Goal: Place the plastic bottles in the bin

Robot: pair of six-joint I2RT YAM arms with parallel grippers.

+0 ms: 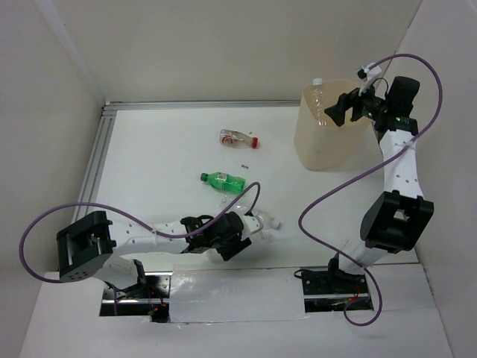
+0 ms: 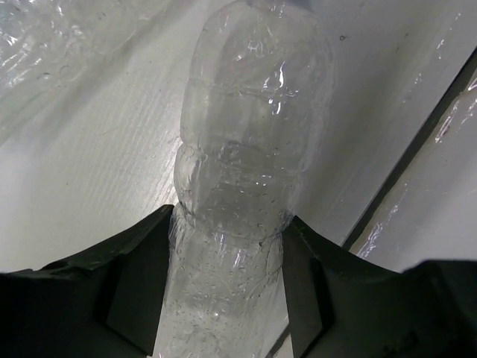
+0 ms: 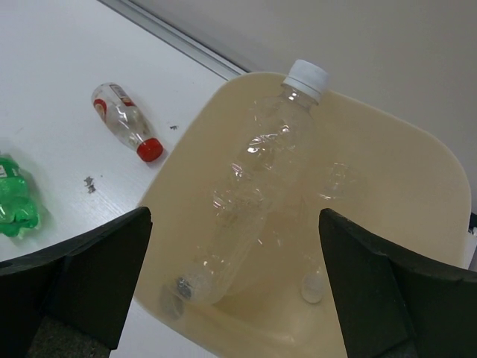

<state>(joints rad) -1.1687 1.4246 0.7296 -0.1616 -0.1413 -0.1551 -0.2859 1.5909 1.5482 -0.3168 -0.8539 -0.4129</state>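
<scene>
A clear plastic bottle (image 2: 253, 149) lies on the white table, and my left gripper (image 2: 227, 291) is shut on it, both fingers pressed into its sides. From above, this bottle (image 1: 262, 221) sits near the table's front, at the left gripper (image 1: 250, 227). My right gripper (image 3: 233, 216) hangs open over the cream-beige bin (image 3: 417, 149), holding nothing. A clear white-capped bottle (image 3: 261, 186) leans inside the bin, and another clear bottle (image 3: 324, 224) lies against its far wall. In the top view the right gripper (image 1: 346, 108) is over the bin (image 1: 328, 145) at the back right.
A small clear bottle with a red cap (image 1: 238, 139) and a green bottle (image 1: 222, 181) lie on the table mid-field, left of the bin. A metal rail (image 1: 100, 149) borders the table's left and back edges. Purple cables loop off both arms.
</scene>
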